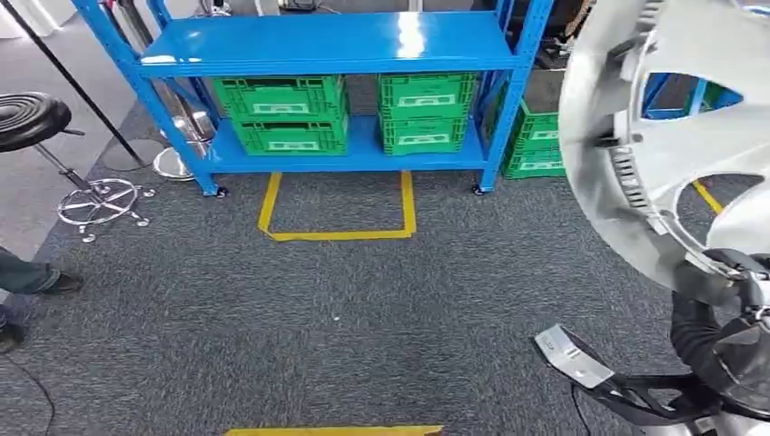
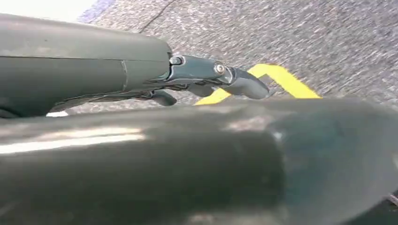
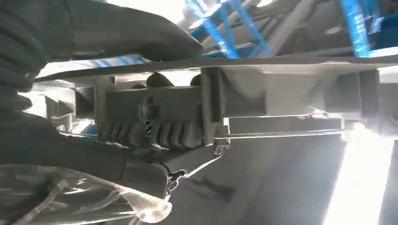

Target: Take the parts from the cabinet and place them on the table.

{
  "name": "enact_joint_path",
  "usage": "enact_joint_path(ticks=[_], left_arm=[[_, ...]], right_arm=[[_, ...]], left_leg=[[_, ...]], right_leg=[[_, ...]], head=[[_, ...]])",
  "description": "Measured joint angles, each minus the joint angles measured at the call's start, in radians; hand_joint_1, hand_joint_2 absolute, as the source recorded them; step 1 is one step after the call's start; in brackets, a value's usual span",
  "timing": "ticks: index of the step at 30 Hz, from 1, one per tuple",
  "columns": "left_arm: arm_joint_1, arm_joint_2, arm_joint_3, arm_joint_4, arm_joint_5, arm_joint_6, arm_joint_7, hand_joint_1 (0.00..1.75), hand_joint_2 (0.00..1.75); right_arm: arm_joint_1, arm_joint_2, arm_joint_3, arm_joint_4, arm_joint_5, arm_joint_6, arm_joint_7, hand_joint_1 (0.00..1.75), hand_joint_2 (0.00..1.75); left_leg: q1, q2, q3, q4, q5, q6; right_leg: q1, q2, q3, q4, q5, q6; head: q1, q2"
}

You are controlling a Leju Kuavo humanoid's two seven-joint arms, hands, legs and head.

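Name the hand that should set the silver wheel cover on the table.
Right. The right hand already grips the silver wheel cover at its rim, raised beside the blue shelf. The left hand holds nothing, down near the floor.

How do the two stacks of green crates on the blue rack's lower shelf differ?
The left crate stack is wider and reaches further along the lower shelf; the right crate stack is narrower. The left one stands near the shelf's left end, the right one nearer its right post. Both are green, two high, with white labels.
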Motion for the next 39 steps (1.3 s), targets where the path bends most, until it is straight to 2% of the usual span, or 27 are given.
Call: enact_joint_path(ticks=[1, 2, 3, 4, 5, 6, 7, 8, 9, 12, 13, 15, 17, 18, 19, 20, 22, 23, 24, 28, 29, 30, 31, 33, 35, 37, 39], left_arm=[[-0.001, 0.002, 0.0, 0.0, 0.0, 0.0, -0.003, 0.0, 0.0], [-0.002, 0.002, 0.001, 0.0, 0.0, 0.0, -0.006, 0.0, 0.0], [-0.002, 0.003, 0.001, 0.0, 0.001, 0.0, -0.008, 0.0, 0.0], [-0.002, 0.003, 0.001, 0.0, 0.002, 0.0, -0.008, 0.0, 0.0], [-0.002, 0.003, 0.001, 0.0, 0.002, 0.0, -0.008, 0.0, 0.0], [-0.002, 0.003, 0.001, 0.0, 0.003, -0.001, -0.008, 0.0, 0.0], [-0.003, 0.004, 0.001, 0.0, 0.003, -0.002, -0.007, 0.0, 0.0], [-0.003, 0.005, 0.001, 0.0, 0.003, -0.002, -0.006, 0.0, 0.0], [-0.003, 0.005, 0.001, 0.0, 0.003, -0.002, -0.006, 0.0, 0.0], [-0.004, 0.006, -0.002, 0.0, 0.041, 0.003, -0.011, 0.0, 0.0], [-0.004, 0.006, -0.007, 0.0, 0.057, 0.008, -0.014, 0.0, 0.0], [-0.005, 0.006, -0.007, 0.0, 0.064, 0.015, -0.017, 0.0, 0.0], [-0.004, 0.005, -0.008, 0.0, 0.067, 0.016, -0.017, 0.0, 0.0], [-0.003, 0.005, -0.007, 0.0, 0.067, 0.016, -0.017, 0.0, 0.0], [-0.003, 0.005, -0.007, 0.0, 0.068, 0.016, -0.017, 0.0, 0.0], [-0.003, 0.005, -0.008, 0.0, 0.068, 0.016, -0.017, 0.0, 0.0], [-0.003, 0.004, -0.008, 0.0, 0.068, 0.016, -0.017, 0.0, 0.0], [-0.003, 0.004, -0.008, 0.0, 0.068, 0.016, -0.017, 0.0, 0.0], [-0.003, 0.004, -0.008, 0.0, 0.068, 0.016, -0.017, 0.0, 0.0], [-0.003, 0.005, -0.013, 0.0, 0.079, 0.013, -0.016, 0.0, 0.0], [-0.002, 0.006, -0.013, 0.0, 0.081, 0.014, -0.016, 0.0, 0.0], [-0.003, 0.006, -0.013, 0.0, 0.087, 0.016, -0.017, 0.0, 0.0], [-0.001, 0.007, -0.013, 0.0, 0.09, 0.017, -0.017, 0.0, 0.0], [0.0, 0.009, -0.025, 0.0, 0.124, 0.017, -0.014, 0.0, 0.0], [0.001, 0.011, -0.038, 0.0, 0.14, 0.018, -0.017, 0.0, 0.0], [0.0, 0.013, -0.042, 0.0, 0.146, 0.018, -0.023, 0.0, 0.0], [0.0, 0.013, -0.05, 0.0, 0.15, 0.019, -0.029, 0.0, 0.0]], right_arm=[[0.0, 0.0, -0.001, 0.0, 0.002, 0.0, 0.003, 1.75, 1.75], [0.002, 0.0, -0.002, 0.0, 0.002, 0.0, 0.014, 1.75, 1.75], [0.001, 0.0, -0.002, 0.0, 0.002, 0.0, 0.022, 1.75, 1.75], [0.001, 0.0, -0.003, 0.0, 0.002, 0.0, 0.024, 1.75, 1.75], [0.001, 0.0, -0.004, 0.0, 0.002, 0.0, 0.024, 1.75, 1.75], [0.001, 0.0, -0.004, 0.0, 0.002, 0.0, 0.024, 1.75, 1.75], [0.002, 0.0, -0.005, 0.0, 0.002, 0.0, 0.023, 1.75, 1.75], [0.001, 0.0, -0.005, 0.0, 0.002, 0.0, 0.023, 1.75, 1.75], [0.0, 0.0, -0.006, 0.0, 0.002, 0.0, 0.027, 1.75, 1.75], [-0.002, -0.001, -0.006, 0.0, 0.002, 0.0, 0.029, 1.75, 1.75], [-0.002, -0.001, -0.006, 0.0, 0.002, 0.0, 0.029, 1.75, 1.75], [-0.005, -0.001, -0.006, 0.001, 0.002, 0.0, 0.024, 1.75, 1.75], [-0.005, -0.001, -0.006, 0.001, 0.003, 0.0, 0.018, 1.75, 1.75], [-0.006, -0.001, -0.006, 0.001, 0.003, 0.0, 0.018, 1.75, 1.75], [-0.005, -0.001, -0.006, 0.001, 0.003, 0.0, 0.017, 1.75, 1.75], [-0.004, -0.001, -0.006, 0.001, 0.003, 0.0, 0.017, 1.75, 1.75], [-0.005, -0.002, -0.006, 0.001, 0.003, 0.0, 0.017, 1.75, 1.75], [-0.007, -0.002, -0.006, 0.001, 0.003, 0.0, 0.016, 1.75, 1.75], [-0.008, -0.002, -0.006, 0.001, 0.003, 0.0, 0.015, 1.75, 1.75], [-0.005, -0.002, -0.008, 0.001, 0.003, 0.0, 0.019, 1.75, 1.75], [-0.006, -0.002, -0.008, 0.002, 0.003, 0.0, 0.02, 1.75, 1.75], [-0.006, -0.003, -0.008, 0.002, 0.003, 0.0, 0.018, 1.75, 1.75], [-0.006, -0.003, -0.008, 0.003, 0.002, 0.0, 0.019, 1.75, 1.75], [-0.006, -0.011, -0.009, 0.008, 0.002, 0.0, 0.038, 1.75, 1.75], [-0.007, -0.011, -0.011, 0.009, 0.002, 0.0, 0.011, 1.75, 1.75], [-0.007, -0.011, -0.011, 0.009, 0.002, 0.0, -0.006, 1.75, 1.75], [-0.007, -0.011, -0.011, 0.009, 0.002, 0.0, -0.018, 1.75, 1.75]], left_leg=[[0.002, 0.0, -0.012, 0.071, -0.059, -0.005], [0.003, 0.0, -0.024, 0.151, -0.097, -0.008], [0.004, 0.0, -0.03, 0.212, -0.102, -0.01], [0.005, 0.0, -0.023, 0.236, -0.078, -0.011], [0.006, 0.0, 0.005, 0.217, -0.042, -0.01], [0.007, 0.0, 0.054, 0.152, -0.013, -0.006], [0.007, -0.001, 0.116, 0.06, 0.004, -0.001], [0.006, -0.004, 0.171, -0.031, -0.007, 0.008], [0.003, -0.005, 0.193, -0.07, -0.02, 0.015], [-0.002, -0.004, 0.186, -0.085, -0.025, 0.026], [0.008, -0.002, 0.186, -0.102, -0.017, 0.037], [0.006, -0.001, 0.174, -0.105, -0.005, 0.053], [0.001, 0.0, 0.158, -0.103, 0.004, 0.058], [-0.002, 0.001, 0.152, -0.101, 0.009, 0.058], [-0.004, 0.001, 0.145, -0.1, 0.013, 0.058], [-0.006, 0.0, 0.141, -0.098, 0.016, 0.058], [-0.008, 0.0, 0.137, -0.093, 0.019, 0.055], [-0.008, 0.0, 0.136, -0.09, 0.021, 0.052], [-0.016, 0.0, 0.131, -0.086, 0.024, 0.045], [-0.013, 0.001, 0.126, -0.093, 0.041, 0.025], [-0.012, -0.001, 0.124, -0.09, 0.031, 0.031], [-0.015, 0.001, 0.122, -0.097, 0.036, 0.065], [-0.016, 0.0, 0.12, -0.098, 0.037, 0.073], [-0.016, 0.0, 0.121, -0.099, 0.043, 0.072], [-0.015, 0.0, 0.12, -0.1, 0.055, 0.057], [-0.014, 0.0, 0.116, -0.1, 0.059, 0.051], [-0.013, 0.0, 0.115, -0.1, 0.06, 0.05]], right_leg=[[0.0, 0.0, -0.01, 0.0, 0.01, -0.001], [0.0, -0.002, -0.021, 0.002, 0.02, -0.001], [0.0, -0.003, -0.032, 0.003, 0.028, 0.0], [0.0, -0.003, -0.042, 0.006, 0.036, 0.002], [0.0, -0.003, -0.046, 0.011, 0.044, 0.003], [0.0, -0.003, -0.058, 0.015, 0.049, 0.006], [0.0, -0.001, -0.064, 0.019, 0.052, 0.009], [-0.001, -0.001, -0.07, 0.022, 0.055, 0.012], [0.004, -0.002, -0.077, 0.027, 0.058, 0.019], [0.001, -0.005, -0.089, 0.027, 0.074, 0.039], [0.003, -0.006, -0.097, 0.032, 0.069, 0.043], [0.002, 0.002, -0.136, 0.108, 0.006, 0.046], [0.002, 0.003, -0.207, 0.28, -0.076, 0.052], [0.002, 0.003, -0.23, 0.333, -0.095, 0.052], [0.002, 0.003, -0.231, 0.347, -0.089, 0.052], [0.002, 0.003, -0.206, 0.309, -0.061, 0.05], [0.003, 0.003, -0.098, 0.123, 0.022, 0.043], [0.003, 0.002, -0.053, 0.041, 0.035, 0.039], [0.008, 0.002, -0.044, 0.016, 0.021, 0.038], [0.011, 0.006, -0.06, 0.016, 0.041, 0.016], [0.01, 0.004, -0.052, 0.012, 0.04, 0.023], [0.008, 0.004, -0.06, 0.013, 0.042, 0.023], [0.009, 0.004, -0.058, 0.013, 0.045, 0.02], [0.011, 0.004, -0.063, 0.014, 0.047, 0.016], [0.012, 0.004, -0.062, 0.018, 0.049, 0.014], [0.012, 0.004, -0.063, 0.021, 0.052, 0.011], [0.013, 0.004, -0.065, 0.022, 0.052, 0.011]], head=[[-0.001, 0.0], [0.0, 0.0], [-0.001, 0.0], [-0.001, 0.0], [0.0, 0.0], [-0.001, 0.0], [-0.001, 0.0], [0.0, 0.0], [0.001, 0.0], [0.0, 0.0], [0.001, 0.0], [0.004, 0.0], [0.005, 0.0], [0.006, 0.0], [0.005, 0.0], [0.006, 0.0], [0.005, 0.0], [0.005, 0.0], [0.005, 0.0], [0.004, 0.0], [0.006, 0.0], [0.0, 0.0], [0.001, 0.0], [-0.002, 0.0], [-0.003, 0.0], [-0.003, 0.0], [-0.002, 0.0]])
